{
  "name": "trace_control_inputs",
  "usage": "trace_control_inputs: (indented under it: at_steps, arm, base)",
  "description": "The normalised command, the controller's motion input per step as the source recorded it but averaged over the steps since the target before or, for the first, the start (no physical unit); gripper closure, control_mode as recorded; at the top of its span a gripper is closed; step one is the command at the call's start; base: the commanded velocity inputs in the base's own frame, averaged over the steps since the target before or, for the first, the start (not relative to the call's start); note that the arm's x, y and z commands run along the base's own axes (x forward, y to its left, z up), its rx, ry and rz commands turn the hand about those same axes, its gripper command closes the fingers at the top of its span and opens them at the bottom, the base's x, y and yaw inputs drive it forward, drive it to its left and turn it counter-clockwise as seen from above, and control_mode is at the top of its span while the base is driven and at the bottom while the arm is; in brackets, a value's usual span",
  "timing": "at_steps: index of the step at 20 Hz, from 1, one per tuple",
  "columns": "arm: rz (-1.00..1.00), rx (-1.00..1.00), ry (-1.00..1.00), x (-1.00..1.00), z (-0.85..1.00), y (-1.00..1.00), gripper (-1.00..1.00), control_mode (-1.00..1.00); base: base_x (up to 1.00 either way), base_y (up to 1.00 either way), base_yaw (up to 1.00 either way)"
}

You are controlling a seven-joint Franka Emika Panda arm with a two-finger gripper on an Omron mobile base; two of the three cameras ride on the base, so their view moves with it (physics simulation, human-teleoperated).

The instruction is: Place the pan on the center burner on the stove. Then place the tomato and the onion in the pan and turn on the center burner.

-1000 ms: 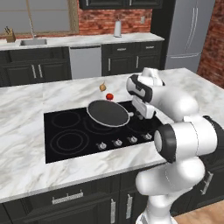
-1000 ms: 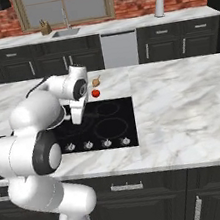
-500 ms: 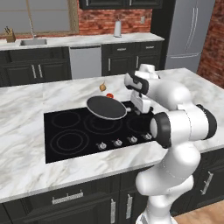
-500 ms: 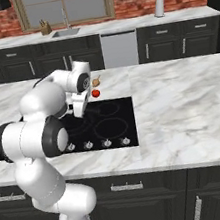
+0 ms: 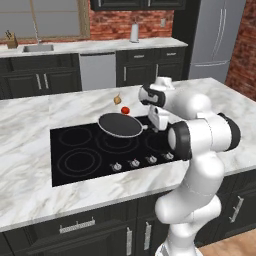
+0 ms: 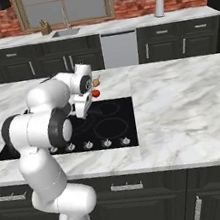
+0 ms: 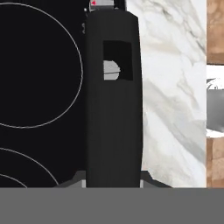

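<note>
The pan (image 5: pixel 120 125), dark grey and round, hangs just above the black stove (image 5: pixel 65 150), over the back of the center burner (image 5: pixel 118 144). My gripper (image 5: pixel 150 125) is shut on its short black handle (image 7: pixel 113 109) at the pan's right side. The hand view looks along this handle, with my gripper (image 7: pixel 113 181) at its base. The red tomato (image 5: pixel 125 110) and the tan onion (image 5: pixel 117 99) lie on the marble just behind the stove. In the right base view my gripper (image 6: pixel 81 114) points down beside the tomato (image 6: pixel 95 93) and the onion (image 6: pixel 97 81); my arm hides the pan there.
A row of silver knobs (image 5: pixel 140 162) runs along the stove's front edge. Marble island counter (image 5: pixel 30 190) surrounds the cooktop. Beyond it stand a back counter with a sink (image 5: pixel 37 48) and a fridge (image 5: pixel 215 40) at the far right.
My arm's elbow has swung up and inward while the hand kept its grip. The pan has stayed almost where it was over the stove.
</note>
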Motion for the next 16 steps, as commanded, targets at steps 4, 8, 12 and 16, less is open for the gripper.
trace_control_inputs:
  at_steps: [4, 8, 12, 16]
  arm:
    - [-0.07, -0.08, 0.0, 0.11, -0.32, -0.02, 1.0, -1.0]
    - [-0.06, -0.03, 0.0, 0.12, -0.17, -0.12, 1.0, -1.0]
    - [-0.02, 0.0, 0.0, 0.16, -0.09, -0.26, 1.0, -1.0]
    - [0.0, 0.0, 0.0, 0.12, -0.16, -0.16, 1.0, -1.0]
  base:
    - [0.0, 0.0, 0.0]
    - [0.0, 0.0, 0.0]
    - [0.0, 0.0, 0.0]
    - [0.0, 0.0, 0.0]
